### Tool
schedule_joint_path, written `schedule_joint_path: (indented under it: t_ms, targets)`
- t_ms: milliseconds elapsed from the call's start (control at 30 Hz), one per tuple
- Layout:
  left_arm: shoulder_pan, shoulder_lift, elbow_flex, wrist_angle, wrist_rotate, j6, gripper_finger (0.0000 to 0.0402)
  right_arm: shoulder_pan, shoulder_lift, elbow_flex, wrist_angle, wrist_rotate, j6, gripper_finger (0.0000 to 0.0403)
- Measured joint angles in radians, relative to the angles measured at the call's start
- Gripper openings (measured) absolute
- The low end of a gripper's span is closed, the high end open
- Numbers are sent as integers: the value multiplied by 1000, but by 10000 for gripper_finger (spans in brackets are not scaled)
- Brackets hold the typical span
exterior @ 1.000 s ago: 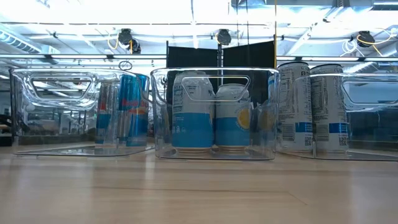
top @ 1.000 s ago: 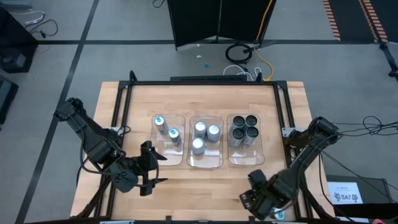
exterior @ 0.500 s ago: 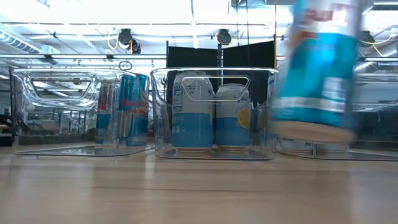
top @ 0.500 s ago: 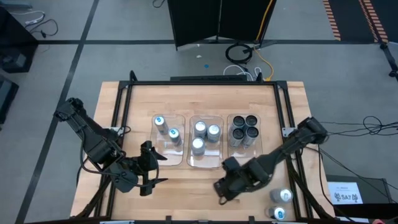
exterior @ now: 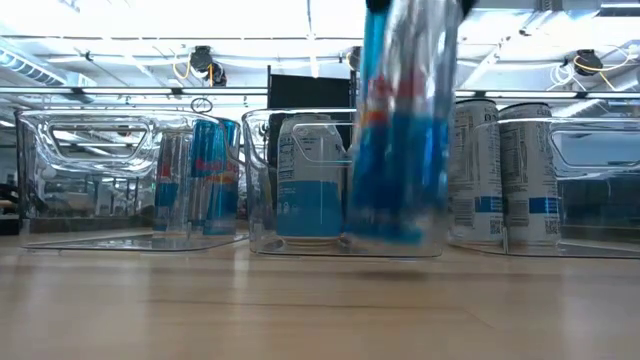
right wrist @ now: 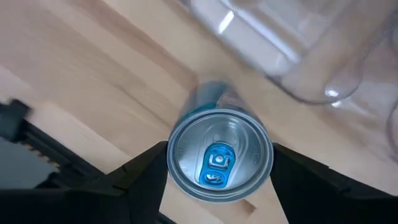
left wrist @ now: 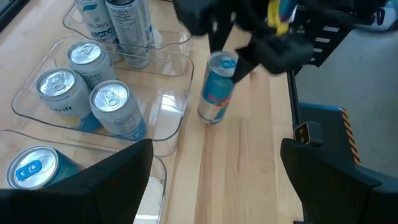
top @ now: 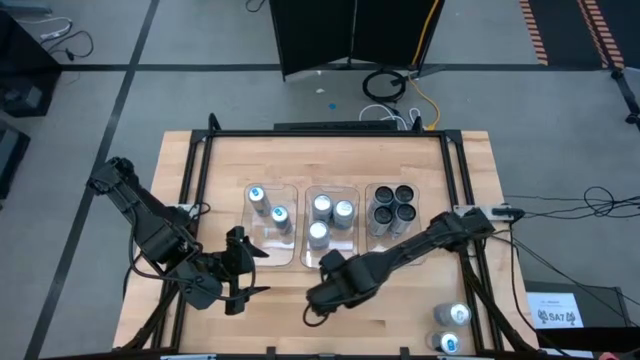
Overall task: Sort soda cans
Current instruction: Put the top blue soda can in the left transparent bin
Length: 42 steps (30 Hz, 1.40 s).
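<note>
Soda cans [top: 325,220] stood sorted in three clear trays [top: 296,262] on the counter [top: 450,160]; from above, the right gripper [top: 322,292] reached over the near edge in front of them, while the left gripper [top: 244,272] waited wide beside the left tray. At table height a blurred blue can [exterior: 405,130] hung just above the wood. From the left wrist, that can tilted beside the middle tray. From the right wrist, dark fingers [right wrist: 146,163] clamped its blue-tabbed top.

"CELSIUS" stood on a grey-topped can [left wrist: 127,25] in the far tray [left wrist: 163,46], seen from the left wrist; no other lettering could be read with certainty.
</note>
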Motion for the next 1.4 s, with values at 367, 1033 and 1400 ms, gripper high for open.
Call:
schedule_joint_path:
  t_ms: [367,1033,1400]
  targets:
    - [0,0,0,-1,0,0,361,2,23,-38,4,-64,58,254]
    - [0,0,0,-1,0,0,361,4,22,-38,61,-18,60,264]
    - [0,0,0,0,0,0,361,11,16,-39,60,-6,97,330]
